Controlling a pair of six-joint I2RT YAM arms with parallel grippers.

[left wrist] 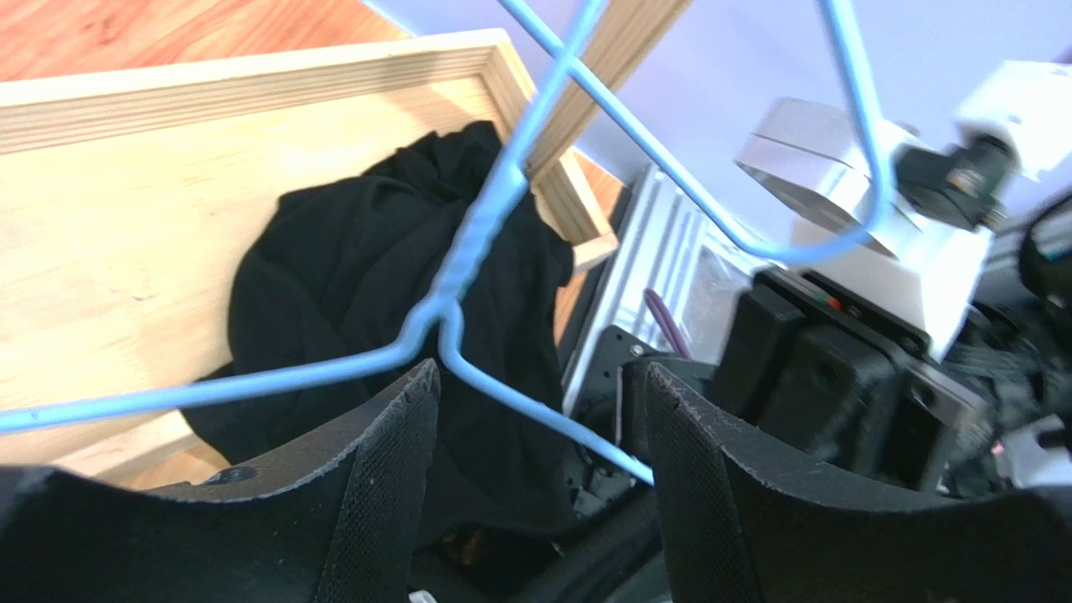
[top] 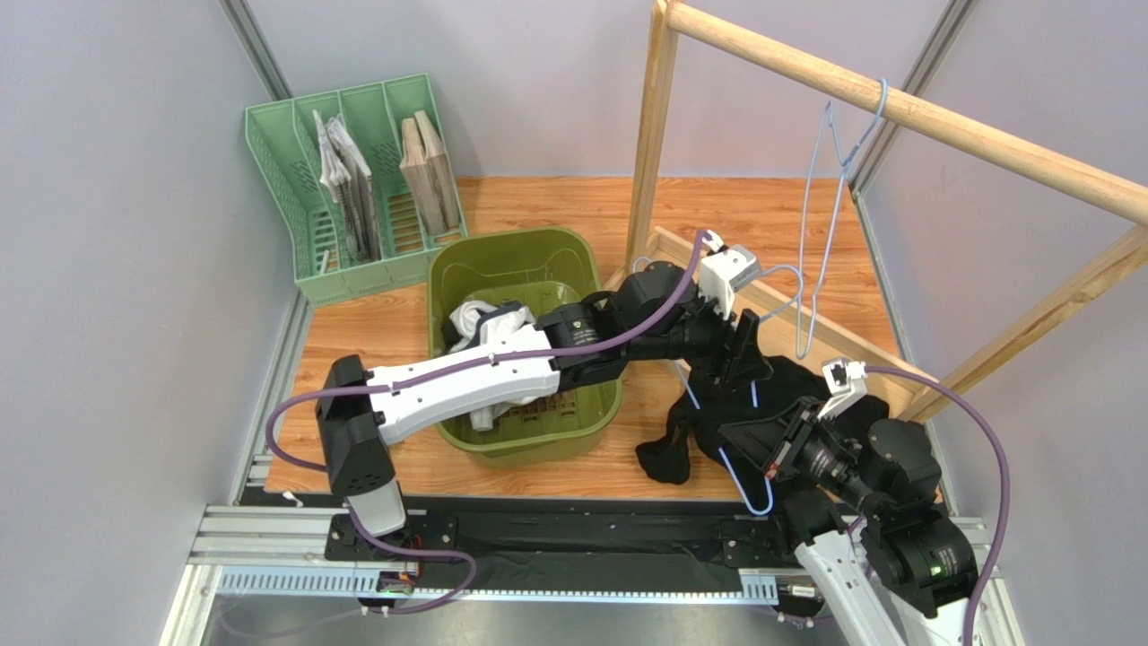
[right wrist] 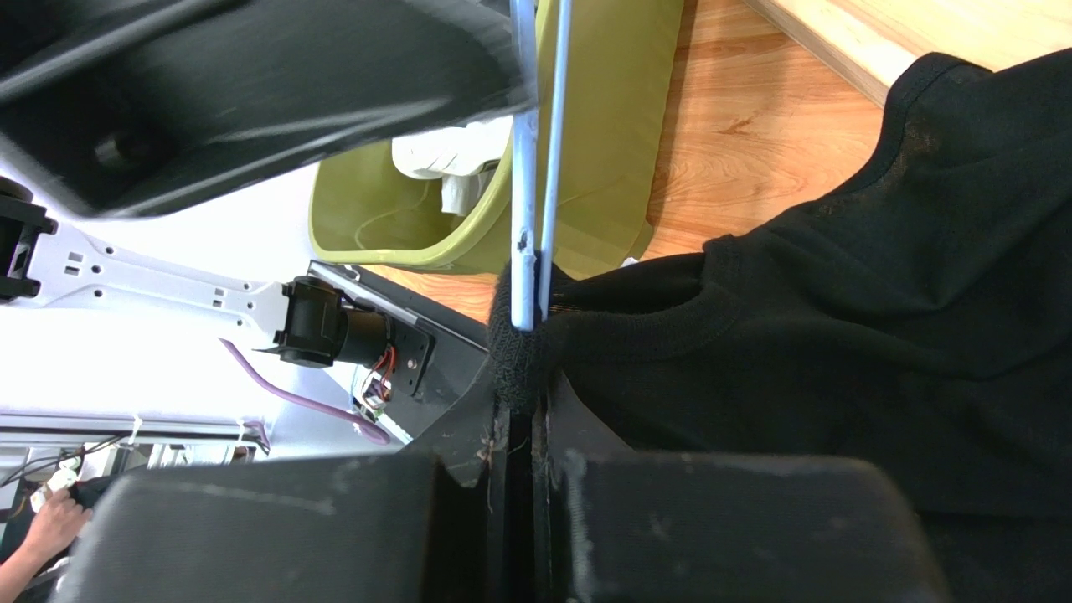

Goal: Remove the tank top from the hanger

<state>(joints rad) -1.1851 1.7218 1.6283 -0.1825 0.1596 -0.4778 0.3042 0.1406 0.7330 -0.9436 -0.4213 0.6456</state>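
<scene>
Far left rear: green file rack (top: 290,189) with papers, against the wall. Next right, olive bin (top: 519,249) with white cloth inside. The left arm reaches across above it.

Left fingers (left wrist: 378,503) are spread wide with nothing between the pads. The twisted neck of the blue wire hanger (left wrist: 466,258) sits just beyond the tips, not touching.

Tank top (top: 701,417): black, crumpled in a low heap on the table (top: 377,337) just right of the bin and lapping onto the wooden rack's base (left wrist: 126,239). A bound, ribbed edge shows in the right wrist view. Bits of blue wire poke out of the heap.

Right fingers (right wrist: 705,528) are pressed together, and two strands of hanger wire end at the cloth just beyond the tips. The tank top's edge is caught between the tips.

Edges and room: only a narrow strip of table lies between bin and heap, with more bare wood behind the bin. The rack's rail (top: 943,121) slants overhead at right, with a second hanger (top: 806,229) hooked on it and hanging just behind the heap. The right wall is near the right arm.
</scene>
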